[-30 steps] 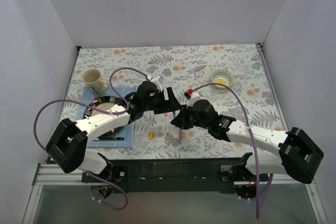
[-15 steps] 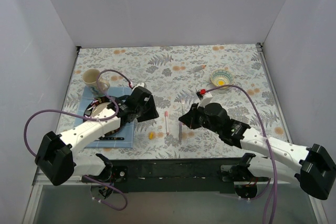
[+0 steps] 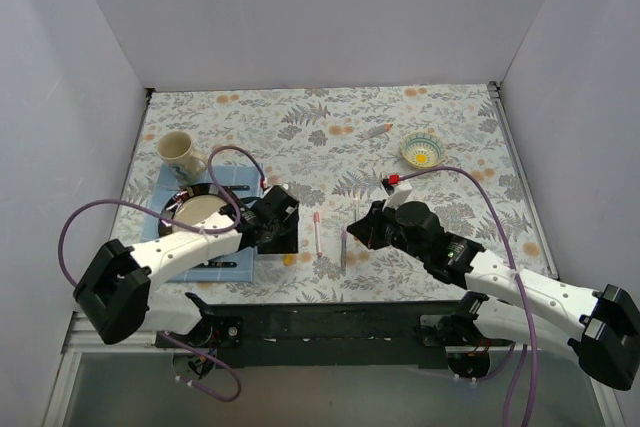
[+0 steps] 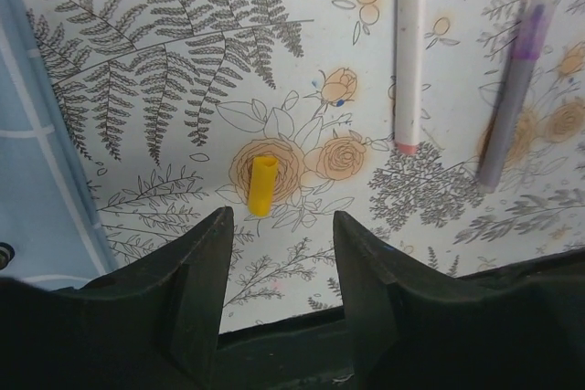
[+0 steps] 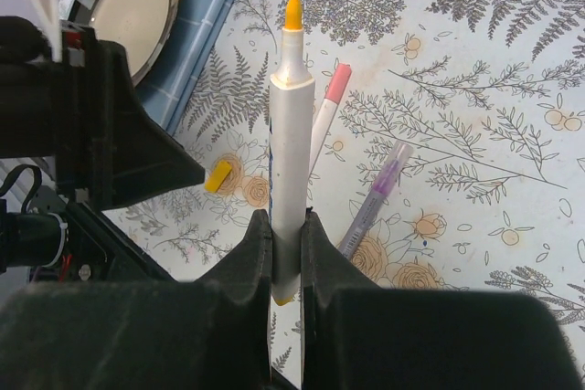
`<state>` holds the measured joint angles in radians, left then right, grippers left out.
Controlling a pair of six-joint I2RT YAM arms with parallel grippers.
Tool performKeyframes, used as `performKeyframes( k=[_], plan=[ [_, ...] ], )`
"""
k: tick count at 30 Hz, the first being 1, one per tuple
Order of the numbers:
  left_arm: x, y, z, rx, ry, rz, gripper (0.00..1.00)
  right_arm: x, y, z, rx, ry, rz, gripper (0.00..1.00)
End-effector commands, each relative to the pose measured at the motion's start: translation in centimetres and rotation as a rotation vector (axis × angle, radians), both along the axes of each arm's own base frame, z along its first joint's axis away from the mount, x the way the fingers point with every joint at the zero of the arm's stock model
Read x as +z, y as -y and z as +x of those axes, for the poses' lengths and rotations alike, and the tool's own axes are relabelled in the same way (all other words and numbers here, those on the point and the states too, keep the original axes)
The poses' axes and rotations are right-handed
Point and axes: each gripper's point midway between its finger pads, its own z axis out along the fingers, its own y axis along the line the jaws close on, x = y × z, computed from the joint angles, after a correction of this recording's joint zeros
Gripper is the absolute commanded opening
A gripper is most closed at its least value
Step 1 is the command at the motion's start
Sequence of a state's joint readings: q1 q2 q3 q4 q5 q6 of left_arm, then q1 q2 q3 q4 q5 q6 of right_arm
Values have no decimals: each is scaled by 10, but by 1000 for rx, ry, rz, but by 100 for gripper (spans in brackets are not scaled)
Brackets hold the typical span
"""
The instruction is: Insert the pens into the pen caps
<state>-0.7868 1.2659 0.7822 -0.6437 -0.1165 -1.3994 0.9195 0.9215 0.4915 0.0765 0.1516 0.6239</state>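
Fern-and-flower printed bench [image 3: 330, 127] carries everything. On the right end effector [image 5: 287, 226], fingers clamped on the lower barrel of a pale white plastic marker pen [image 5: 290, 116], which has a tapered shoulder and a yellow-orange tip pointing away from the wrist. On the left end effector [image 4: 281, 221], fingers apart and empty, low over the bench. Lying flat, side by side and not touching: slim white pen with pink end [image 4: 409, 52], translucent purple pen [image 4: 516, 89]. Stubby yellow plastic cap [image 4: 262, 185] lies on a printed rose just ahead of the left fingers.
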Motion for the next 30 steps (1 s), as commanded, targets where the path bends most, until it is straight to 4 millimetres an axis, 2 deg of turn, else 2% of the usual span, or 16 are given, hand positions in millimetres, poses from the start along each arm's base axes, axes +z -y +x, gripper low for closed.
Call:
performKeyframes(
  k=[1,3,9,14,19,22,30],
  plan=[
    [-3,15,6,-126,15,65,46,9,0,3,-4,39,24,1],
    [-11,15,4,-161,-6,114,45,9,2,1,-5,38,26,1],
    [-17,11,11,-177,0,190,38,16,13,1,-39,66,33,1],
    [-25,6,10,-198,-23,241,36,21,21,2,-65,86,30,1],
    [-33,6,6,-216,-59,252,36,22,22,2,-67,91,36,1],
    [-37,5,4,-222,-68,254,33,24,22,2,-66,92,39,1],
    [-35,23,-2,-431,-60,189,21,24,21,1,-63,89,50,1]
  ],
)
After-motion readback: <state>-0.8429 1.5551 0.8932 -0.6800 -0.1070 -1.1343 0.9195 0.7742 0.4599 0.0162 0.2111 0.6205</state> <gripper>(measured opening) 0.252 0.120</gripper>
